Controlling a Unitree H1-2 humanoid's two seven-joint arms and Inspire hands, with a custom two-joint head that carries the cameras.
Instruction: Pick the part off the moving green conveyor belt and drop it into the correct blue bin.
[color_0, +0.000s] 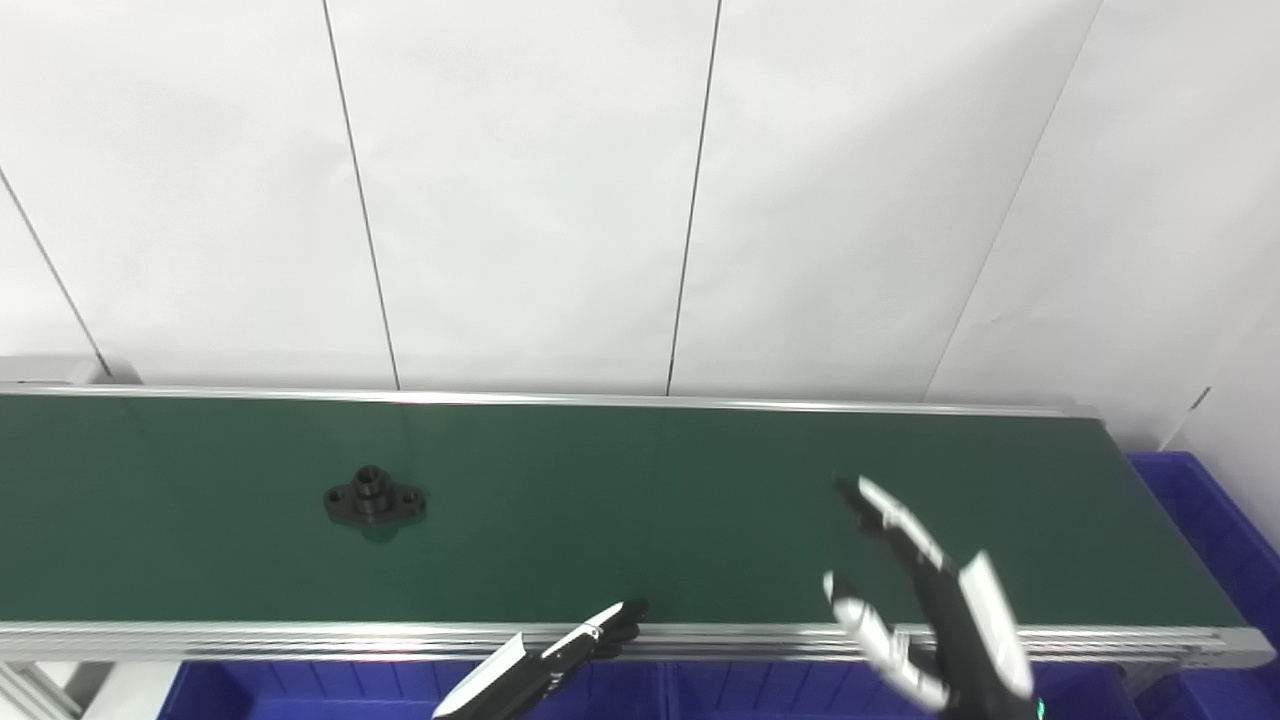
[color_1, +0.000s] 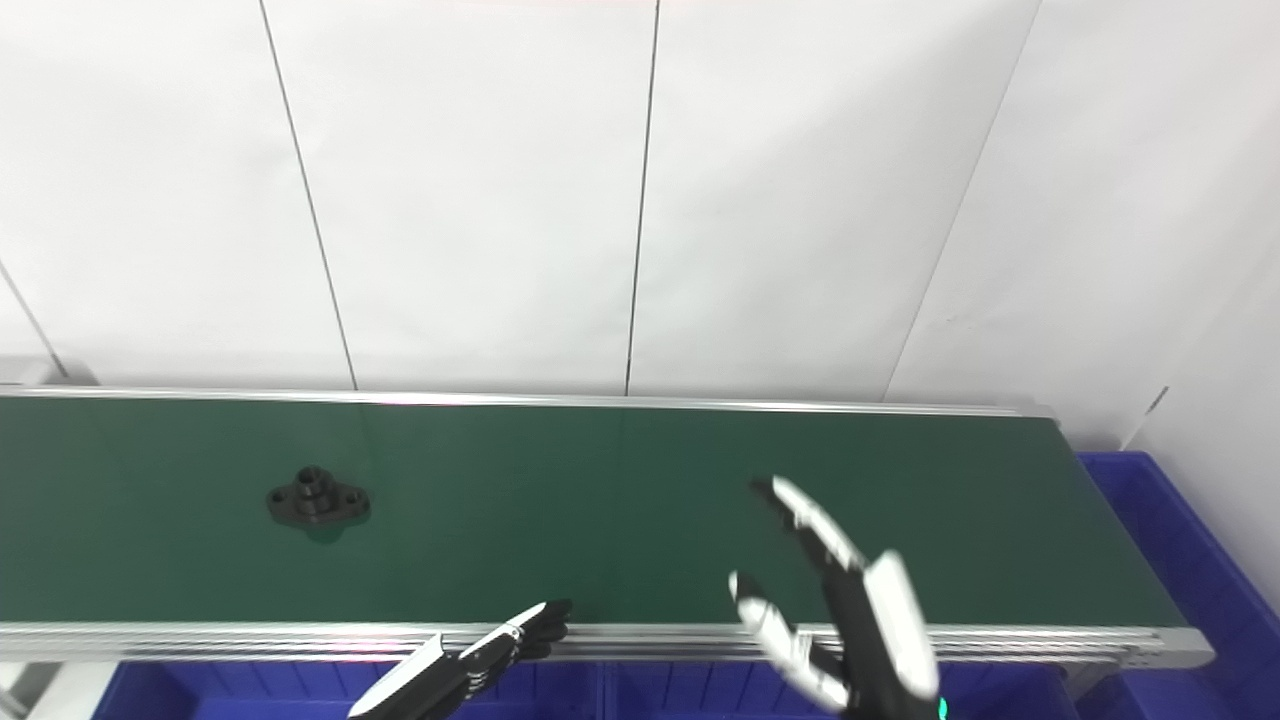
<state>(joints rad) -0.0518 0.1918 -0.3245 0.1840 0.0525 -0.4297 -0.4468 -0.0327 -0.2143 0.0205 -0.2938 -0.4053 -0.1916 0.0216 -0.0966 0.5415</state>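
Nearest the camera, at the lower edge, the left hand (color_0: 545, 662) reaches just to the belt's near rail (color_0: 300, 640) with its fingers drawn together and extended; only part of it shows, so whether it is closed I cannot tell, though it holds nothing visible. Blue bins (color_0: 300, 695) sit below that rail, their ribbed plastic walls partly hidden. On the green conveyor belt (color_0: 640, 500), left of centre and well apart from both hands, rests the part (color_0: 374, 497): a matte black flange with a raised round hub and bolt holes in its lobes. The belt surface looks smooth and faintly glossy, framed by ribbed aluminium. Further right, the right hand (color_0: 925, 600) hovers over the belt, spread wide and empty. Likely risk: a mistimed grasp lets the low, flat flange slide past or skid. Another blue bin (color_0: 1210, 520) lies at the far right end.
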